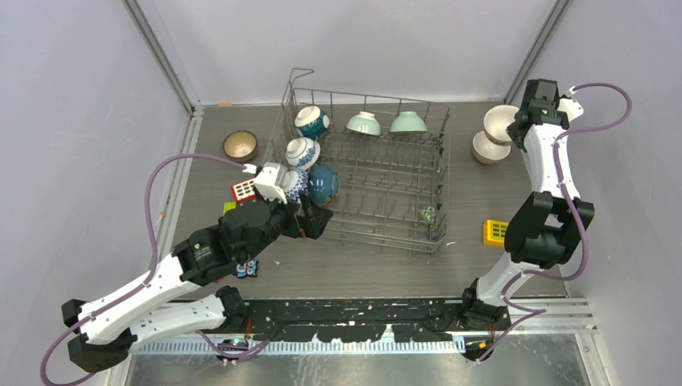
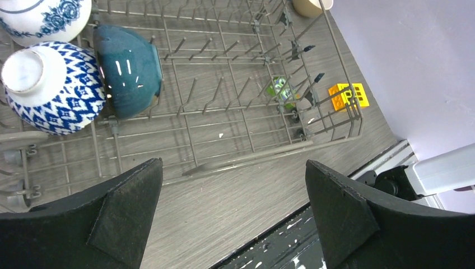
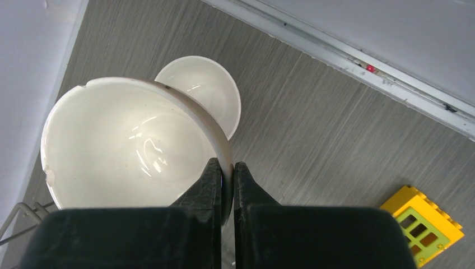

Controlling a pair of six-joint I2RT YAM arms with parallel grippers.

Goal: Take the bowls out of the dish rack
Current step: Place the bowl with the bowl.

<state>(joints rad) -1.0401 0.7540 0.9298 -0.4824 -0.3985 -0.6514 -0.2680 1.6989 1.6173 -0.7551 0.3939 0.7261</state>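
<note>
The grey wire dish rack (image 1: 444,165) stands mid-table. Its left side holds two blue-and-white bowls (image 1: 312,121) (image 1: 302,151), a blue diamond-patterned bowl (image 2: 56,92) and a dark teal bowl (image 1: 323,185) (image 2: 129,70). Two mint bowls (image 1: 364,123) (image 1: 408,122) sit along the rack's back row. My left gripper (image 1: 318,221) (image 2: 234,163) is open and empty, hovering just outside the rack's front bar (image 2: 263,153), near the teal bowl. My right gripper (image 1: 519,129) (image 3: 226,165) is shut on the rim of a cream bowl (image 1: 500,122) (image 3: 129,151), above and beside a second cream bowl (image 1: 487,149) (image 3: 204,89) on the table.
A brown-rimmed bowl (image 1: 240,145) sits on the table left of the rack. A red block (image 1: 244,190) lies by the left wrist and a yellow block (image 1: 496,232) (image 3: 423,224) lies right of the rack. A small green toy (image 1: 426,215) (image 2: 282,89) rests under the rack's front right corner.
</note>
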